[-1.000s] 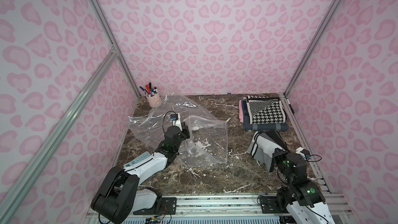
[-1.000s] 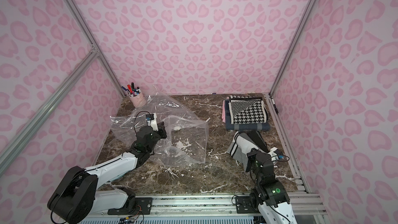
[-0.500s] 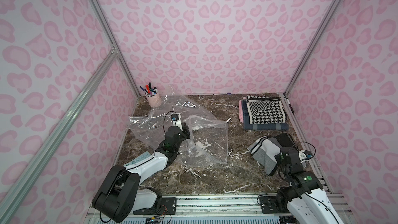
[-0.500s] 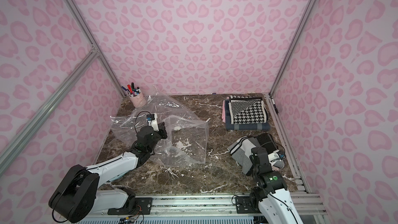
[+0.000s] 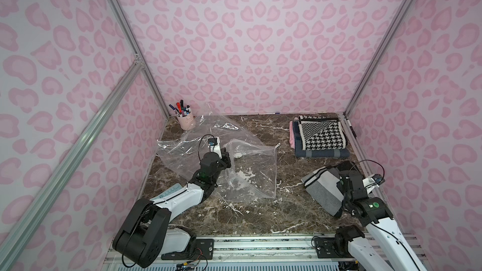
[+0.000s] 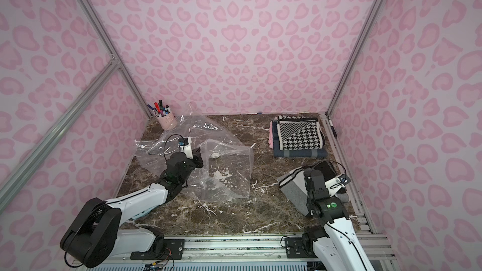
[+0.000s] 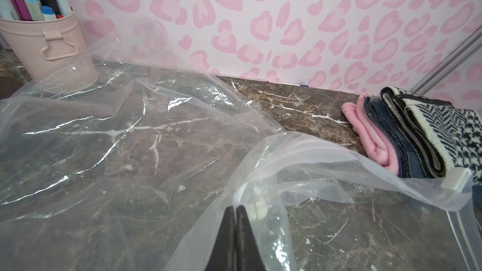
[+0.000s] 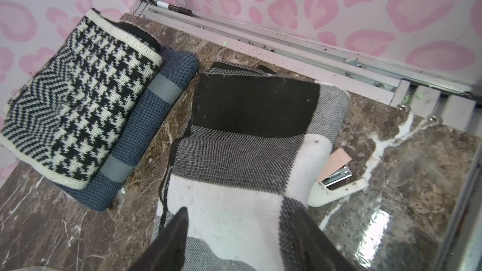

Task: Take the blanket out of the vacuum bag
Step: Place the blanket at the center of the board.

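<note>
Pinching a fold of the vacuum bag (image 5: 250,175), the left end effector (image 7: 234,208) is pressed together; the right end effector (image 8: 238,211) hangs spread over the grey-and-white blanket (image 8: 234,152), which lies on the tabletop (image 5: 247,217) well apart from the bag. Loose knit catching on that end effector as it lifts could drag the blanket toward the rail (image 8: 287,45). One marker (image 7: 7,9) in the pink cup (image 7: 49,43) seems lettered "PEN"; nothing else reads.
</note>
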Motion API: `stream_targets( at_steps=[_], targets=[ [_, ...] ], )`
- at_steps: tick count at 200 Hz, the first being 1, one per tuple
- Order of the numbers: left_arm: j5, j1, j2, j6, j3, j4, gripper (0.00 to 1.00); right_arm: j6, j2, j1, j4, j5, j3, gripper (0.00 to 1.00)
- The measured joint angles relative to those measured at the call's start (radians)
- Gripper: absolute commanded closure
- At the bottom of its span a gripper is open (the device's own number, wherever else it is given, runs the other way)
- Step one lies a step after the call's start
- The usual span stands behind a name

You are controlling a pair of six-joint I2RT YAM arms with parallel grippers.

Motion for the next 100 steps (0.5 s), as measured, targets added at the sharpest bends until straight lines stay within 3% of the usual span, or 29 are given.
stream_targets(
  at_steps=[32, 78, 85, 100],
  targets=[
    [0.020, -0.001, 0.014, -0.003, 0.006, 0.016, 0.96, 0.000, 0.028, 0.024, -0.041, -0.015, 0.026, 0.32],
    [0.027, -0.001, 0.018, -0.004, 0.008, 0.022, 0.96, -0.039, 0.060, 0.147, -0.058, 0.039, 0.126, 0.29],
    [0.027, -0.001, 0.018, -0.003, 0.011, 0.021, 0.96, -0.071, 0.071, 0.160, -0.038, 0.035, 0.127, 0.20],
    [0.026, -0.001, 0.012, -0.003, 0.019, 0.016, 0.96, -0.166, 0.102, 0.181, 0.031, -0.014, 0.130, 0.15]
  ],
)
